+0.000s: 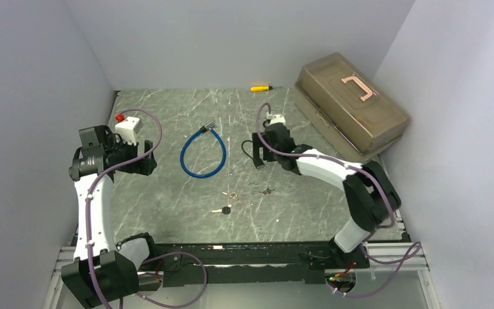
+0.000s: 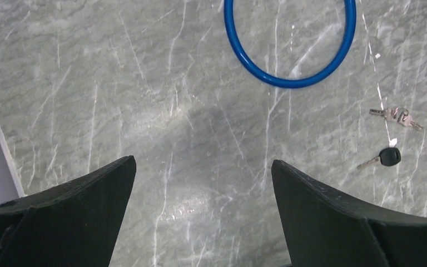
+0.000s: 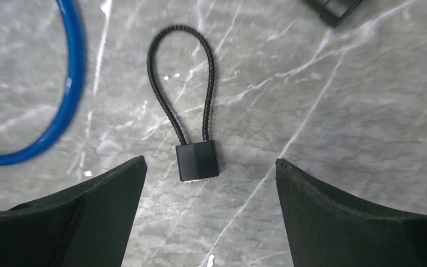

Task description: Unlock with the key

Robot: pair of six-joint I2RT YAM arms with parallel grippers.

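A small black padlock (image 3: pixel 198 161) with a black cable loop (image 3: pixel 161 100) lies on the grey marbled table, just ahead of my right gripper (image 3: pixel 209 162) and slightly left of the centre between its fingers. That gripper is open and empty; in the top view it (image 1: pixel 258 154) hovers at mid table. A black-headed key (image 2: pixel 388 157) and a bunch of silver keys (image 2: pixel 396 115) lie to the right of my left gripper (image 2: pixel 203 161), which is open and empty. In the top view the keys (image 1: pixel 226 210) lie near the table's middle front and the left gripper (image 1: pixel 146 158) is at the left.
A blue cable lock ring (image 1: pixel 202 152) lies between the two grippers and also shows in the left wrist view (image 2: pixel 289 84). A brown toolbox (image 1: pixel 350 106) stands at the back right, and a yellow screwdriver (image 1: pixel 261 88) lies at the back. The white block at the far left is part of my left gripper.
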